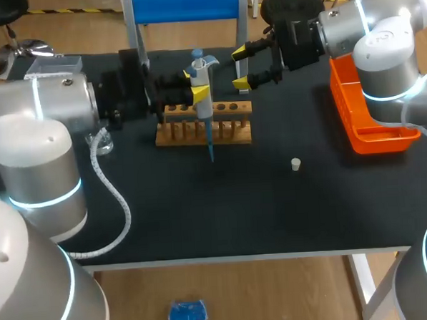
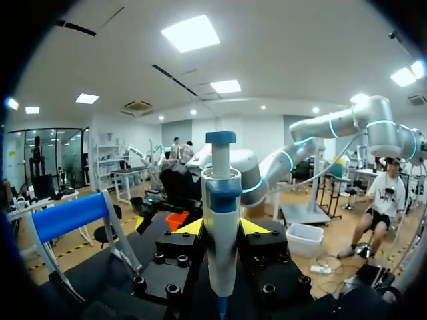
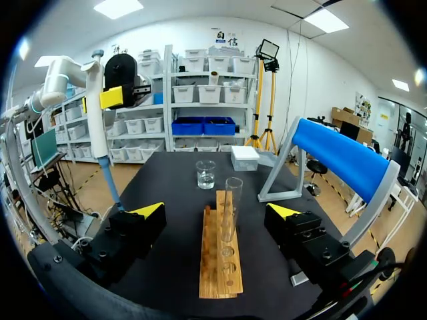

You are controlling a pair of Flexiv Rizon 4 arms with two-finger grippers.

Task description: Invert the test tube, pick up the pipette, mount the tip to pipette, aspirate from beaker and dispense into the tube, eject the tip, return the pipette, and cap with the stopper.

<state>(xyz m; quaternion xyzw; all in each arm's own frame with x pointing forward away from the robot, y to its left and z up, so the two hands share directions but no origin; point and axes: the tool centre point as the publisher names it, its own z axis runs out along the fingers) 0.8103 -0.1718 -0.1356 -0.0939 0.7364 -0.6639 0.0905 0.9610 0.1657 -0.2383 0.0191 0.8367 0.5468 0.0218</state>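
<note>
My left gripper (image 1: 195, 89) is shut on the white and blue pipette (image 1: 202, 78), held upright with its blue tip (image 1: 211, 149) hanging in front of the wooden rack (image 1: 203, 126). In the left wrist view the pipette (image 2: 221, 220) stands between the yellow fingertips of the left gripper (image 2: 221, 228). My right gripper (image 1: 243, 67) is open behind the rack's right end. Ahead of the right gripper (image 3: 217, 213), a clear test tube (image 3: 233, 203) stands upright in the rack (image 3: 220, 257). Beyond the rack is the beaker (image 3: 205, 175). A small white stopper (image 1: 295, 164) lies on the mat.
An orange tray (image 1: 373, 134) sits at the right edge under my right arm. A stand with a blue roll (image 1: 184, 5) is at the back, and a white box (image 3: 245, 159) lies near the beaker. The black mat's front half holds only the stopper.
</note>
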